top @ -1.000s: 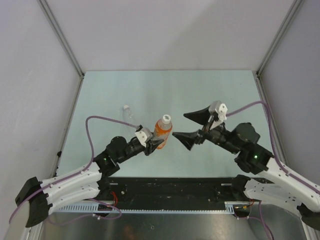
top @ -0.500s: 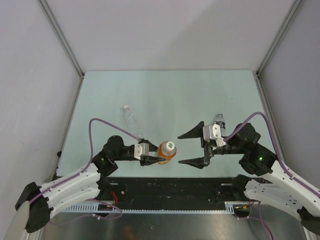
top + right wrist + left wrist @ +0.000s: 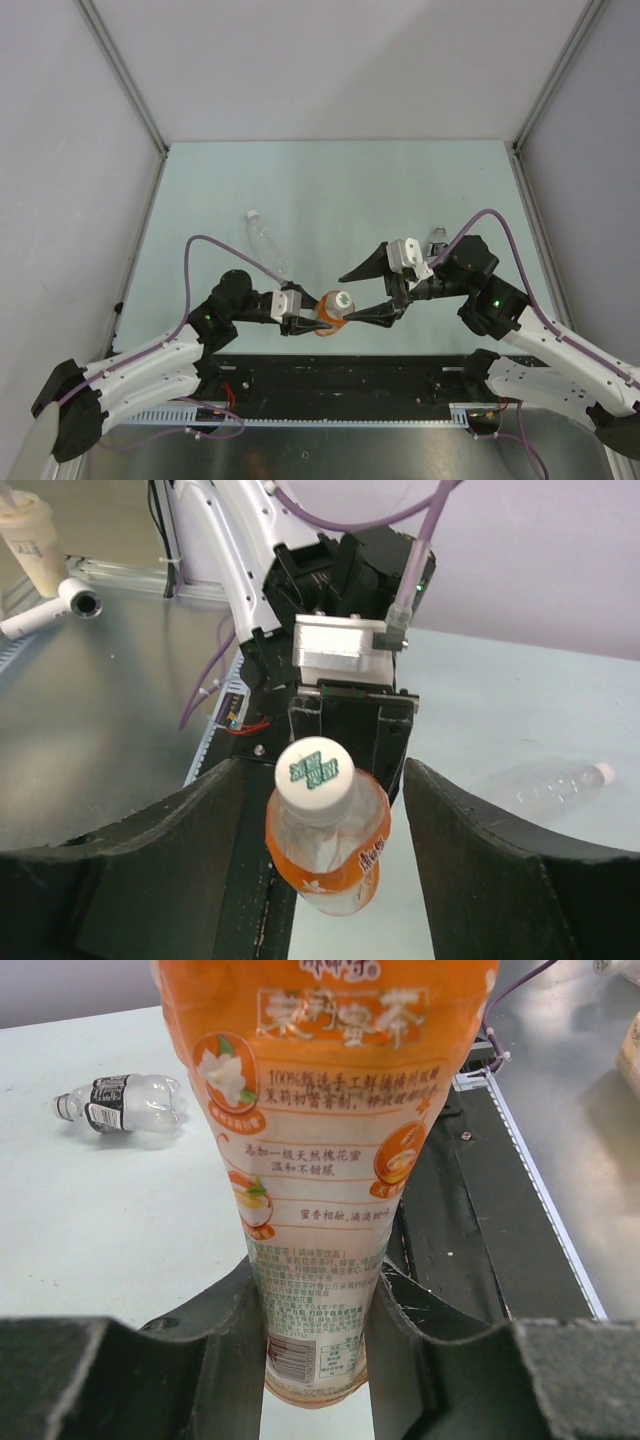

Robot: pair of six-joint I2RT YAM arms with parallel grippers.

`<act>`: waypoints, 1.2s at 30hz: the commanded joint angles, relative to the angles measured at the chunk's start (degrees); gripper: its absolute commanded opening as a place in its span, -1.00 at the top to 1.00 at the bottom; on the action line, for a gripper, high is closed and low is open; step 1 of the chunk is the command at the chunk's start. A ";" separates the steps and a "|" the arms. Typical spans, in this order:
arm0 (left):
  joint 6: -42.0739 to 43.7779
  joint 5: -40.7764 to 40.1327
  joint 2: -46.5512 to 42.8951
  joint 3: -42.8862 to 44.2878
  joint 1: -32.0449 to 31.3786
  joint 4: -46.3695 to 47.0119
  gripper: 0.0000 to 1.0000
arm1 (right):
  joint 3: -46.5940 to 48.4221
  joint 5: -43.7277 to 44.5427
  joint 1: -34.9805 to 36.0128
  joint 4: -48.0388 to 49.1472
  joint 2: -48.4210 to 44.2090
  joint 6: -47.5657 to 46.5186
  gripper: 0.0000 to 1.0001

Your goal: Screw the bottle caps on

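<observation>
My left gripper [image 3: 310, 318] is shut on the lower body of the orange-tinted bottle [image 3: 328, 316] and holds it near the table's front edge. It also shows in the left wrist view [image 3: 312, 1295], clamped on that bottle [image 3: 320, 1140]. The bottle's white cap [image 3: 339, 300] points at my right gripper [image 3: 366, 292]. That gripper [image 3: 320, 810] is open, its fingers [image 3: 180, 830] either side of the cap [image 3: 313, 772], apart from it. A plain clear bottle [image 3: 266, 240] with a white cap lies at the left. A dark-labelled bottle [image 3: 120, 1105] lies on the table.
The dark-labelled bottle's top [image 3: 438, 237] peeks out behind the right arm. The black rail [image 3: 340, 375] runs along the table's near edge, just below both grippers. Grey walls close in the table's far and side edges. The clear bottle [image 3: 555, 785] lies to the right in the right wrist view.
My left gripper brought the orange bottle back toward the near edge and tipped its cap to the right. My right gripper swung left and now straddles the cap, still open.
</observation>
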 commanded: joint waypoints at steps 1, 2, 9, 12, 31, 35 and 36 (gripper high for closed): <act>1.34 0.96 0.31 1.37 0.30 0.62 1.00 | 1.05 -3.18 0.10 4.73 -0.04 1.85 -0.36; 1.31 0.76 0.36 1.42 0.29 0.66 1.00 | 1.10 -3.52 0.18 4.77 -0.04 1.81 -0.32; 1.08 0.43 -0.33 1.57 0.28 0.64 1.00 | 1.06 -3.67 0.31 3.49 0.26 0.61 -0.04; 0.85 0.31 -0.37 1.63 0.30 0.67 1.00 | 1.09 -3.70 0.35 3.21 0.27 0.24 -0.02; -2.42 -15.77 -3.35 4.68 0.26 0.61 1.00 | 1.06 15.12 2.19 -3.07 1.13 2.85 0.68; -4.86 -26.42 -1.87 6.98 0.15 0.81 1.00 | 1.06 28.51 2.86 -4.03 3.97 7.77 0.71; -5.26 -29.93 -1.26 7.70 0.04 0.80 1.00 | 1.06 32.50 2.92 -4.05 5.14 9.52 0.72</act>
